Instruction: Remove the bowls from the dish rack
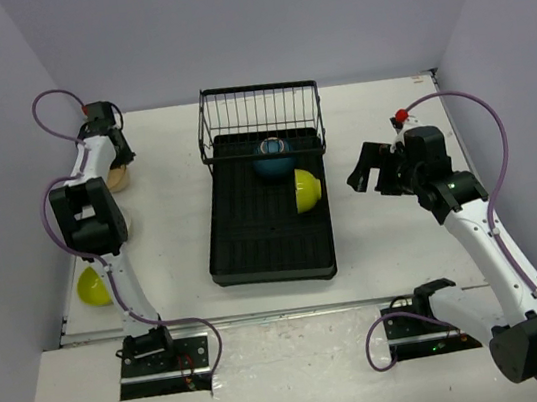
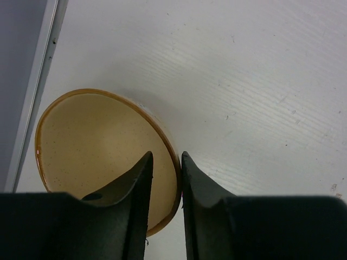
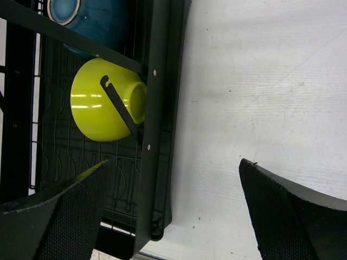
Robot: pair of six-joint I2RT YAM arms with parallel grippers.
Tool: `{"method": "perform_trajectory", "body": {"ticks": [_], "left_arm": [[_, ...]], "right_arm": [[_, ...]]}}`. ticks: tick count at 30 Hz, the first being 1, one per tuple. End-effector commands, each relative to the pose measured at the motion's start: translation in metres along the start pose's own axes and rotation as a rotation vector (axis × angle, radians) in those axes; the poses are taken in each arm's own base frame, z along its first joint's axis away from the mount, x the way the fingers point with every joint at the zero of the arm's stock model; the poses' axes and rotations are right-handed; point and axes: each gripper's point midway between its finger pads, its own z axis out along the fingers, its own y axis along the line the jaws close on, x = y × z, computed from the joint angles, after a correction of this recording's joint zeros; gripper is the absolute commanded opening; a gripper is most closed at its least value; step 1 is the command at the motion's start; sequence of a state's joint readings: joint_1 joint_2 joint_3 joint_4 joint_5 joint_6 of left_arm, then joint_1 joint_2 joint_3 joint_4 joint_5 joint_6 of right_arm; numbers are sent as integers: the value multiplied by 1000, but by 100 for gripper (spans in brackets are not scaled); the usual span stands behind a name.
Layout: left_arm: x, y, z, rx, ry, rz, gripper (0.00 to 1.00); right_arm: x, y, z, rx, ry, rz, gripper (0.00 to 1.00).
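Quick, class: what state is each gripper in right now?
The left gripper is slightly open, its fingers astride the cream bowl's rim.
The right gripper is open and holds nothing.

Soft, even light from above fills the top view. The white worktop (image 1: 368,125) is bright but not blown out, with faint shadows under the arms. In the right wrist view the lime bowl (image 3: 103,105) carries two small streaks of glare, and the dish rack (image 3: 157,108) stays dark, its ribs dim. In the left wrist view the cream bowl (image 2: 92,146) throws a blurred shadow, and the left pincer (image 2: 166,160) is near-black and featureless.
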State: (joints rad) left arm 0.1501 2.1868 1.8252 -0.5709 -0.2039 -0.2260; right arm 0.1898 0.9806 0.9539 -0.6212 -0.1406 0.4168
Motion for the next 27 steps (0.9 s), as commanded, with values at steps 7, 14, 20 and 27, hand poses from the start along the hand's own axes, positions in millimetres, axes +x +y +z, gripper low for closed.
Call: {"method": "perform_trajectory", "body": {"ticks": [7, 14, 20, 27], "left_arm": [[-53, -13, -47, 85, -149, -41, 39], [-88, -35, -104, 246, -246, -88, 52], [-79, -49, -202, 521, -303, -233, 49], [70, -112, -289, 1179, -230, -421, 47]], "right_arm": [[-11, 8, -8, -16, -41, 3, 99], [-11, 3, -10, 4, -44, 3, 99], [-10, -4, -3, 57, -19, 36, 99], [-6, -6, 15, 82, 46, 69, 99]]}}
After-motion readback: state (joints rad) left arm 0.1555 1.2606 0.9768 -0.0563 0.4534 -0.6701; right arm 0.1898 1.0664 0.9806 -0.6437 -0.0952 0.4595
